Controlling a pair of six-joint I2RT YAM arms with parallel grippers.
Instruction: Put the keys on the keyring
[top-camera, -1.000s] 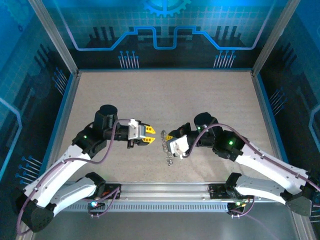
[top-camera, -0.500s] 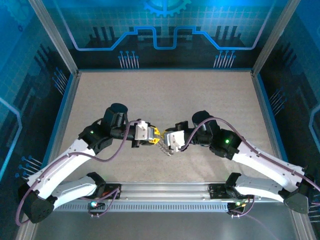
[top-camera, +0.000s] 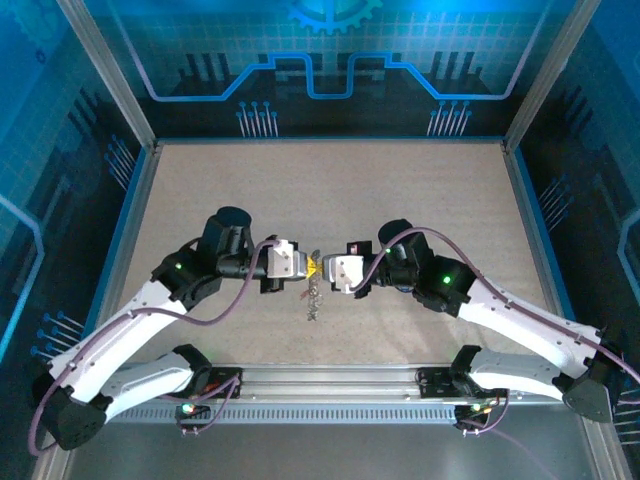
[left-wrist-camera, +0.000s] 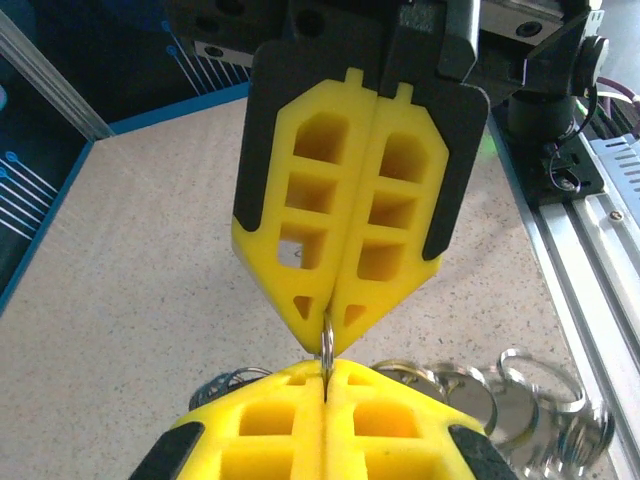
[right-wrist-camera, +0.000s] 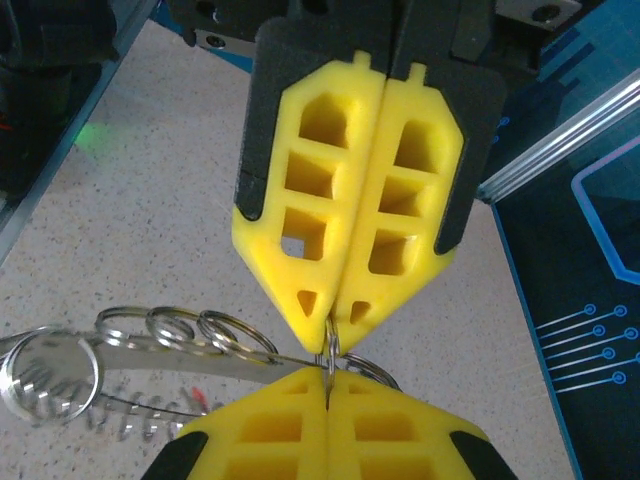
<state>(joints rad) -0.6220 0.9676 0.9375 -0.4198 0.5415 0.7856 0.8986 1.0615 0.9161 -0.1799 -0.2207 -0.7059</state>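
- The keyring: a bunch of linked silvery split rings, held above the worktop centre.
- One thin loop sits edge-on, pinched between left end effector and right end effector; the rest dangles toward 6 o'clock.
- The keys: too small to make out among the rings.

The left pincer and the right pincer have fingers that look like matt yellow moulded plastic, slightly grainy, backed by smooth black plastic with a faint sheen. The keyring is bright polished metal, mirror-glossy. The bench is matt, speckled and fine-grained. At the right edge of the left wrist view, the rail is dull brushed metal.
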